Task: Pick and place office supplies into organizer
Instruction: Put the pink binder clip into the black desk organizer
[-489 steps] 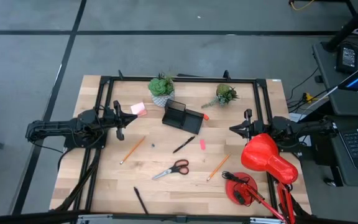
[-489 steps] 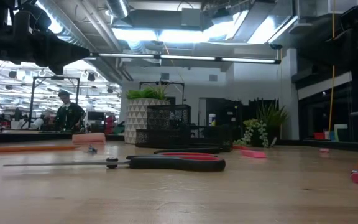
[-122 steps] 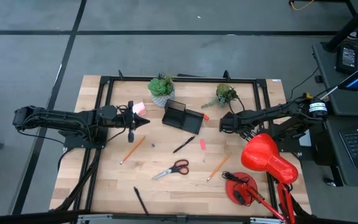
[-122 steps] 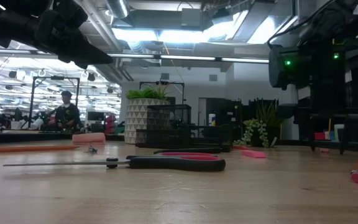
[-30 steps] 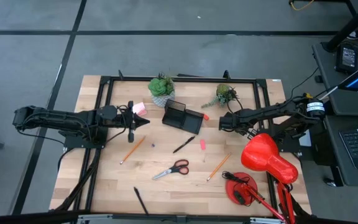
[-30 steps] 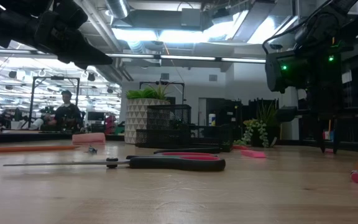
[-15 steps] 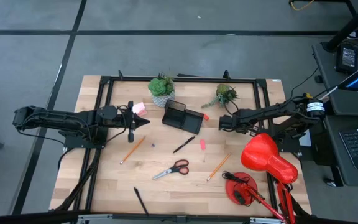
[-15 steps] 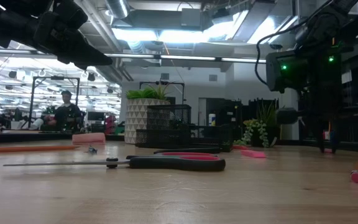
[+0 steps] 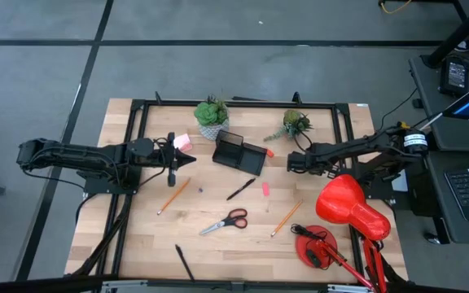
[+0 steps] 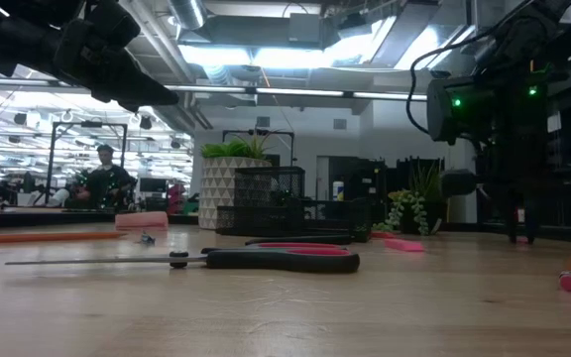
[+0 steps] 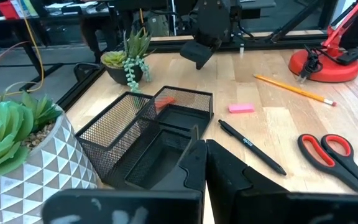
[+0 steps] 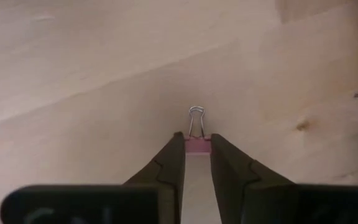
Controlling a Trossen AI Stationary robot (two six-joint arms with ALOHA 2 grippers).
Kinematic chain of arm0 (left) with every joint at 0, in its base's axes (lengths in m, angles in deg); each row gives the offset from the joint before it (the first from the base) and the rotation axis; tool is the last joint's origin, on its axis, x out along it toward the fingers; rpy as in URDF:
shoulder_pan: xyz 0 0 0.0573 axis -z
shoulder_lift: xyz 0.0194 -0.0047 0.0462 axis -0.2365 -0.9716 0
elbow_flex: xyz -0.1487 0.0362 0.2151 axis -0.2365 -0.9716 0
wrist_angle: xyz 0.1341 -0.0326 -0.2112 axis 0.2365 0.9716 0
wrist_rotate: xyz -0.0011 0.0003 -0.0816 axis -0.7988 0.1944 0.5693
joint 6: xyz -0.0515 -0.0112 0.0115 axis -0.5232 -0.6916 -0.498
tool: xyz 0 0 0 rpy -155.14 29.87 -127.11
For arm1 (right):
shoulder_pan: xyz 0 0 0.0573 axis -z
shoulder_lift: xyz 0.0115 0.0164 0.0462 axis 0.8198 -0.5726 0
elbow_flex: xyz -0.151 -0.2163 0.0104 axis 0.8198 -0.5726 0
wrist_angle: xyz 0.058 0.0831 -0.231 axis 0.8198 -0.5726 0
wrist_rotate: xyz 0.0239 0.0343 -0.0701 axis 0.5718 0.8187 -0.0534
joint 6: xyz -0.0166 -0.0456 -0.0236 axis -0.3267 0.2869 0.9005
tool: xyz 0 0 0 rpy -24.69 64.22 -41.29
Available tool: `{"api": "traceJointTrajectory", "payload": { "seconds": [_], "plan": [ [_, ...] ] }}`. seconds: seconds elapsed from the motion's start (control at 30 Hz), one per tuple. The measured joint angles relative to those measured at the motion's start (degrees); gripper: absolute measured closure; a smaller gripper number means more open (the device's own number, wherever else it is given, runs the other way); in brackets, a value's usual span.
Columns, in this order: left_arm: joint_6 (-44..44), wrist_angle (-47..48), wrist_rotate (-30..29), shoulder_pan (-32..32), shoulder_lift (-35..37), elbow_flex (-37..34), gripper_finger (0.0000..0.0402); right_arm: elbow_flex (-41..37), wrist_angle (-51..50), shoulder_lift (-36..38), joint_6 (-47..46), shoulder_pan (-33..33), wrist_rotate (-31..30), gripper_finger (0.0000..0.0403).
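The black mesh organizer (image 9: 240,153) (image 11: 148,140) stands at the table's far middle. Scissors (image 9: 225,221), two pencils (image 9: 173,196) (image 9: 286,218), two pens (image 9: 240,190) (image 9: 184,262), a pink eraser (image 9: 265,189) and a pink sticky pad (image 9: 181,142) lie on the wood. An orange-red eraser (image 9: 269,152) lies beside the organizer. My right gripper (image 9: 294,163) (image 12: 196,149) points down to the right of the organizer, shut on a small pink binder clip (image 12: 196,144). My left gripper (image 9: 192,160) (image 11: 205,162) hovers shut to the left of the organizer. My right gripper pinches the clip's pink body (image 12: 197,146) between its two fingertips, coming from above and pointing steeply down. The clip's wire loop (image 12: 196,119) sticks out past the fingers. The clip appears to lie on the table.
Two potted plants (image 9: 212,116) (image 9: 296,124) stand at the far edge by the organizer. A red desk lamp (image 9: 344,213) fills the near right corner close to my right arm. A black frame (image 9: 141,130) borders the table. Bare wood lies between the scissors and the near edge.
My right gripper has moved down and across the table to the clip. My left arm has moved a little.
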Motion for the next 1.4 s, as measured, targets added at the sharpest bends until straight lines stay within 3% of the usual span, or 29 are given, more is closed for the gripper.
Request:
{"api": "traceJointTrajectory", "payload": {
  "seconds": [0.5,0.7,0.93,1.13,1.4],
  "plan": [
    [0.0,1.2,0.0,0.0,0.0,0.0,0.0398,0.6,-1.2,1.0,1.5,-5.0,-1.7,0.0340],
    [0.0,-1.4,0.0,0.0,0.0,0.0,0.0398,4.8,-4.3,1.0,4.9,-7.2,-6.7,0.0337],
    [0.0,-2.5,0.0,0.0,0.0,0.0,0.0400,11.7,-4.7,1.1,17.2,-9.4,-12.6,0.0337],
    [-0.1,-2.9,0.0,0.0,0.0,0.0,0.0398,17.6,-3.6,1.1,27.1,-12.1,-21.3,0.0336],
    [-0.1,-3.2,0.0,0.0,0.0,0.0,0.0397,20.1,10.8,1.1,46.5,-16.1,-25.6,0.0336]
  ]
}}
